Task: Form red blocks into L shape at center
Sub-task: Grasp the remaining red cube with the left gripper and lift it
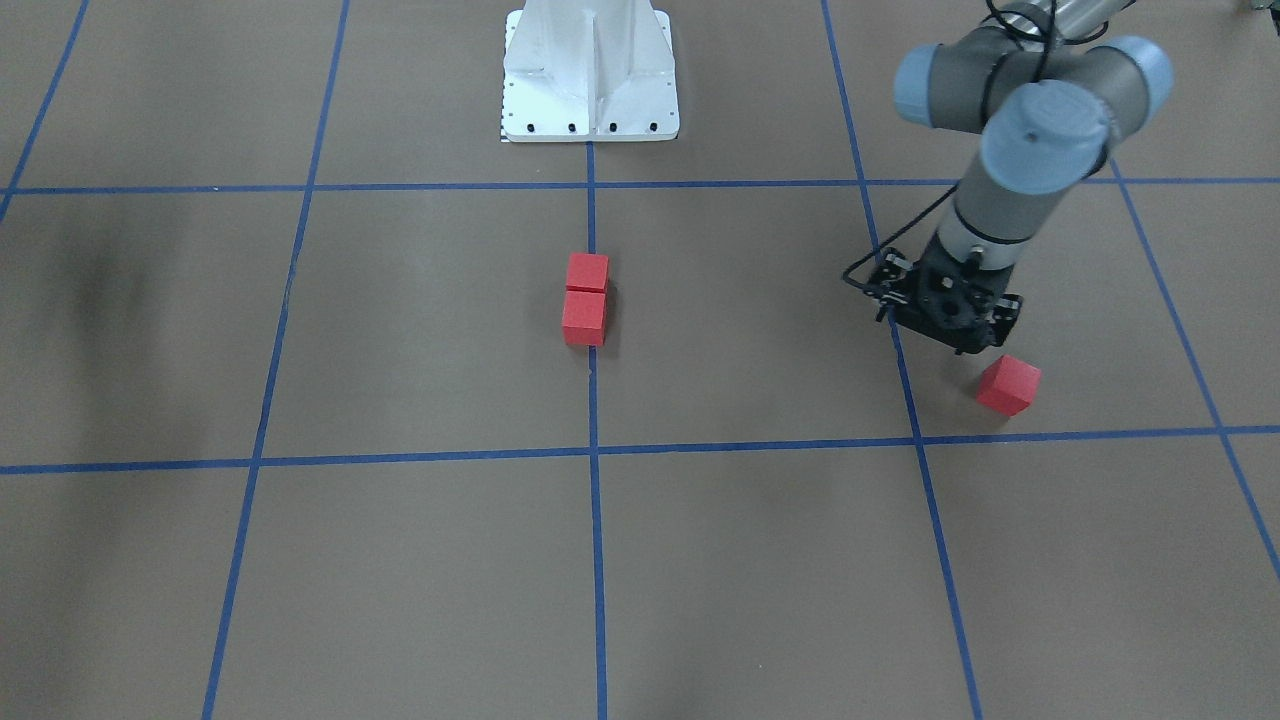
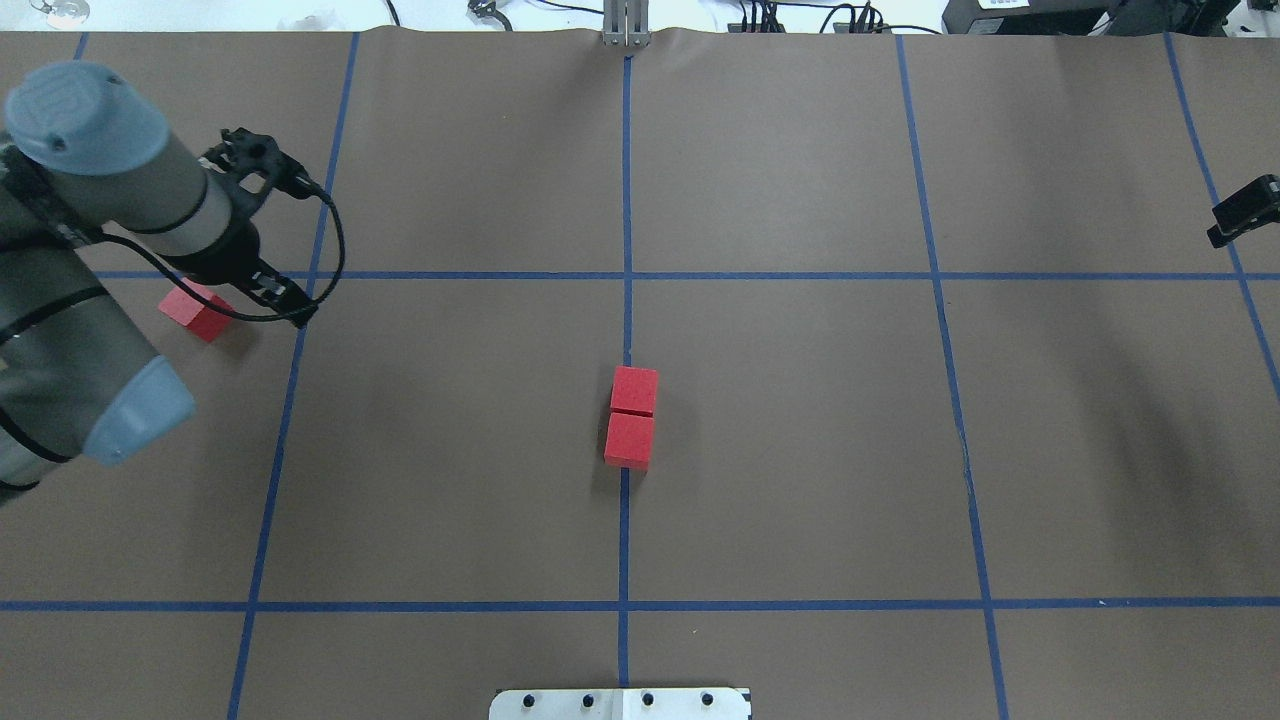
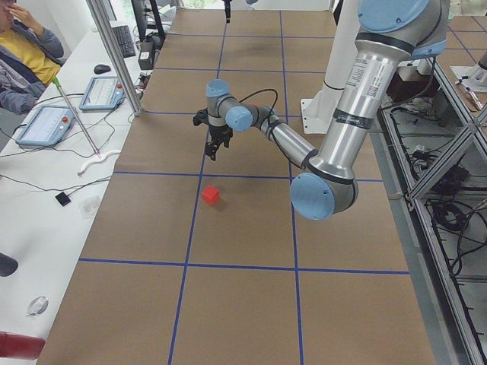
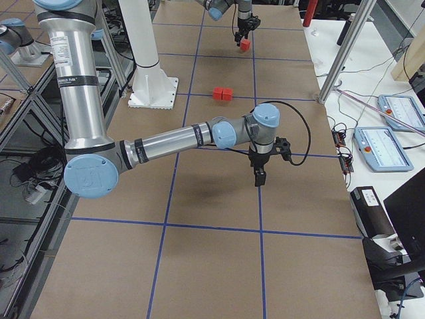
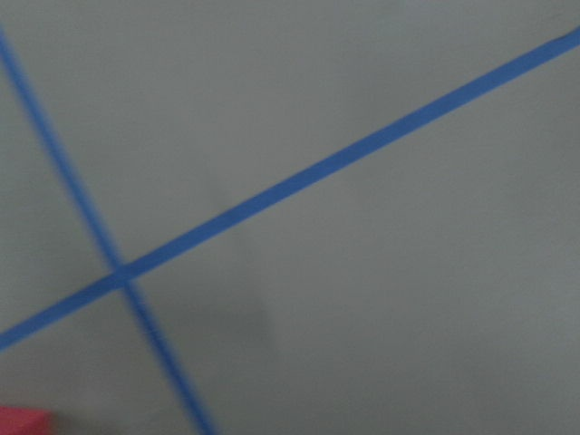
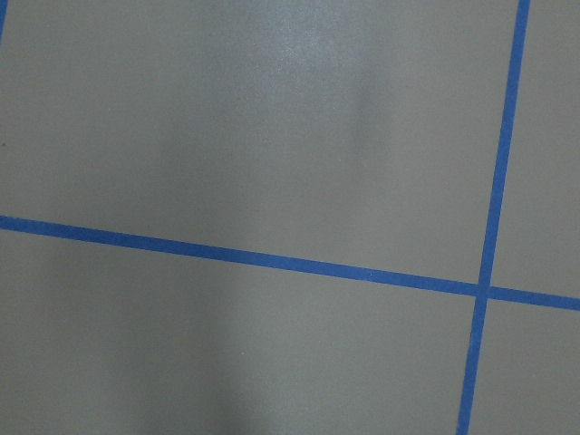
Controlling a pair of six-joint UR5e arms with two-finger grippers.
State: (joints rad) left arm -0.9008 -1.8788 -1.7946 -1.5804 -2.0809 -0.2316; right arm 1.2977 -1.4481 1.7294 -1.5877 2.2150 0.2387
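Two red blocks [image 1: 585,300] at center [image 1: 592,395], third [image 1: 1008,385] near left fingers [image 1: 962,340]; left fingers spread open, right fingers' spread unclear

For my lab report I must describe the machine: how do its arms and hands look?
The left arm and right arm are silver-grey tubes with pale blue joint caps and thin black rings. The left hand and right hand are black; a black cable loops beside each wrist. Small dark lettering marks the upper tubes.
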